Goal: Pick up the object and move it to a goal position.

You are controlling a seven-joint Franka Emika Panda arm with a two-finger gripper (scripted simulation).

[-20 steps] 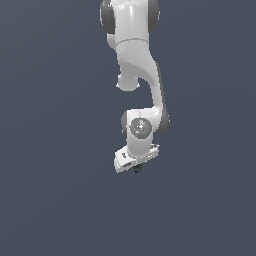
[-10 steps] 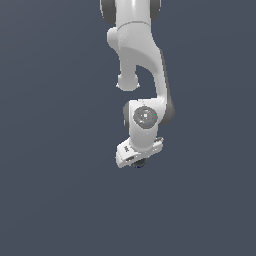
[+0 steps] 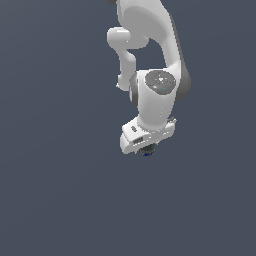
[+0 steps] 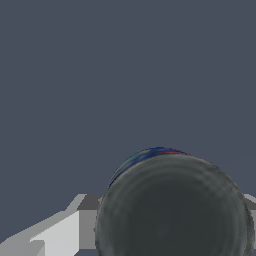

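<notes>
Can [image 4: 172, 210]: sitting between the fingers of the gripper [image 3: 146, 149], which is pinching it. Step: carrying. Next: steady travel to the goal, likely without loosening.

In the exterior view the gripper [image 3: 146, 148] is hiding nearly all of the object [image 3: 146, 152]. The wrist view's edge is cutting off the object's [image 4: 172, 210] grey top, and the fingers are mostly hiding behind it.

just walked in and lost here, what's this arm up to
A single white robot arm is carrying a small can-like cylinder over a plain dark grey surface. In the wrist view the can's grey round top fills the space right in front of the camera, with a sliver of its blue side showing, so it sits in the gripper. In the exterior view only a dark bit of it peeks out under the hand. No goal marker is visible.
</notes>
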